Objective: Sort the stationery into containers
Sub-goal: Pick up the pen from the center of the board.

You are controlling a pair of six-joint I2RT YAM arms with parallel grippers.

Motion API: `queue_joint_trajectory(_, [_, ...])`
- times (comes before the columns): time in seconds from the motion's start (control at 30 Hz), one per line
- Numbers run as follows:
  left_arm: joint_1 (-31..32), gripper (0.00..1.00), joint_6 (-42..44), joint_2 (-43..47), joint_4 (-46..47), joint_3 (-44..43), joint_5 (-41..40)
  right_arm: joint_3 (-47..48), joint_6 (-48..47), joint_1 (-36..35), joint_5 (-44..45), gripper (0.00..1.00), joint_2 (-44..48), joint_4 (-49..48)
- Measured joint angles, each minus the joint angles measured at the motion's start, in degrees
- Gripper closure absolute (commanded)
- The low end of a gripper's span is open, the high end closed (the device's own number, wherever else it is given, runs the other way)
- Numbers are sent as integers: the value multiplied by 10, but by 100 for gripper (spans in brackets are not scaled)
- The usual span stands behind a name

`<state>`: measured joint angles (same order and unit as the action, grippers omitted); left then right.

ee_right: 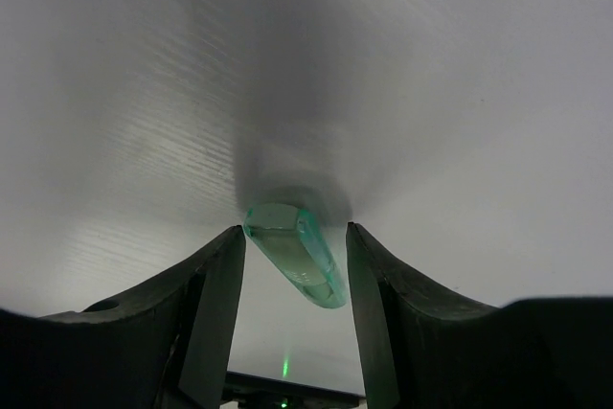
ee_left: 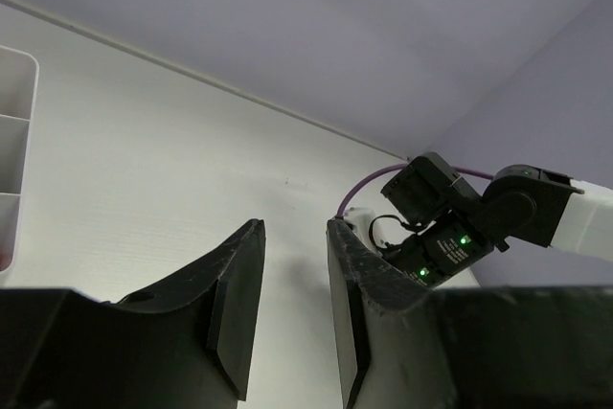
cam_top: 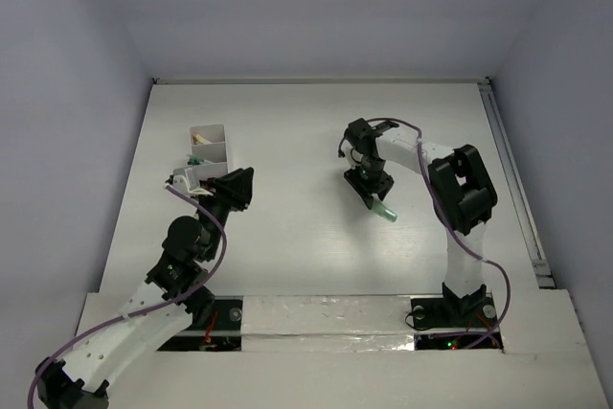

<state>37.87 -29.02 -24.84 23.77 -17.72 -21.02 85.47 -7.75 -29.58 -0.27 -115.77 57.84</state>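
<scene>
Top external view: the white organizer box sits on the left half of the table, with sticks and a mint-green item inside. The left gripper is just beside its near end. The right gripper is right of centre, and a mint-green marker pokes out from under it.

Left wrist view: the left fingers are parted with nothing between them, and the box is at the left edge.

Right wrist view: the marker lies aslant between the right fingers, close above the table. I cannot tell whether they pinch it.
</scene>
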Motion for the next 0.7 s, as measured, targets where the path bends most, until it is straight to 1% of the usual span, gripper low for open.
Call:
queue_joint_trajectory(0.03, [0,71,0,0,0,0,0,-4,0,2,-2,45,0,0])
queue_joint_trajectory(0.1, [0,71,0,0,0,0,0,-10,-2,3,-4,44,0,0])
queue_joint_trajectory(0.2, [0,71,0,0,0,0,0,-11,-4,3,-8,47,0,-1])
queue_joint_trajectory(0.23, [0,71,0,0,0,0,0,-11,-5,3,-10,51,0,-1])
queue_joint_trajectory(0.3, [0,71,0,0,0,0,0,-11,-5,3,-12,54,-2,-1])
queue_joint_trajectory(0.33, [0,71,0,0,0,0,0,-11,-6,3,-13,64,-2,-2])
queue_joint_trajectory(0.4, [0,71,0,0,0,0,0,-11,-7,3,-13,74,-2,-2])
queue_joint_trajectory(0.63, [0,71,0,3,0,0,-1,-9,1,3,-10,86,-1,-5])
queue_joint_trajectory(0.7, [0,71,0,4,0,0,-1,-4,7,1,-13,86,5,-12])
